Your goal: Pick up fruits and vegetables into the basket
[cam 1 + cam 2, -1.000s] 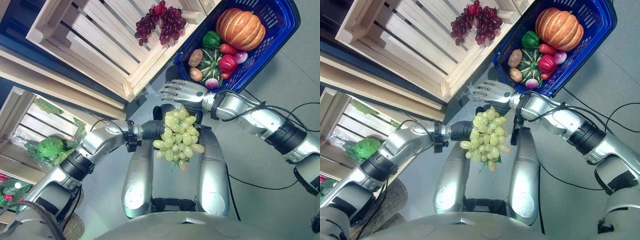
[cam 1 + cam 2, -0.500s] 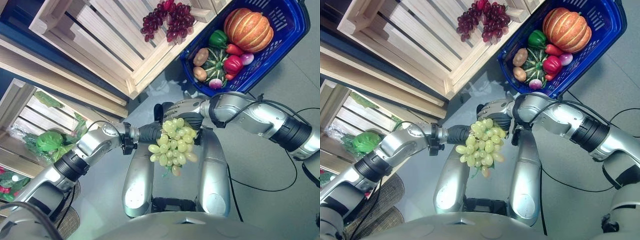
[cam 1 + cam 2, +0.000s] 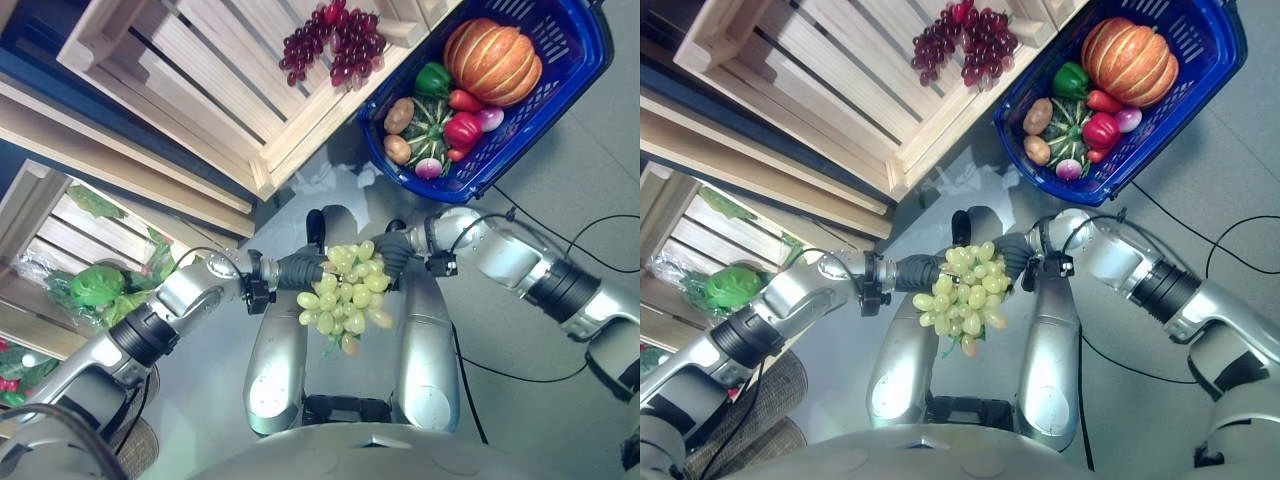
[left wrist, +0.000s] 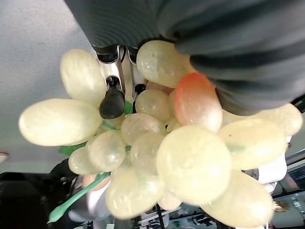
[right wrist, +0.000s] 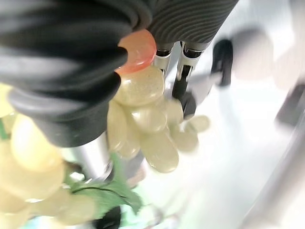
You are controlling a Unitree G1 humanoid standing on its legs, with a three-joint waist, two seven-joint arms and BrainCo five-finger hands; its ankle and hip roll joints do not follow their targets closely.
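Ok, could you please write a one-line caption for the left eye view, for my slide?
Both hands, left and right, meet at a bunch of green grapes, below a blue basket of vegetables.

The place looked like a mock grocery stall, the produce corner of a shop. Pale slatted wooden crates (image 3: 200,80) stood tilted as display bins, one holding dark red grapes (image 3: 335,45), another leafy greens in clear wrap (image 3: 95,290). A blue plastic shopping basket (image 3: 560,95) sat on the smooth grey floor (image 3: 540,420), loaded with a pumpkin (image 3: 492,60), peppers (image 3: 462,128), potatoes (image 3: 398,115) and a green squash (image 3: 427,122).
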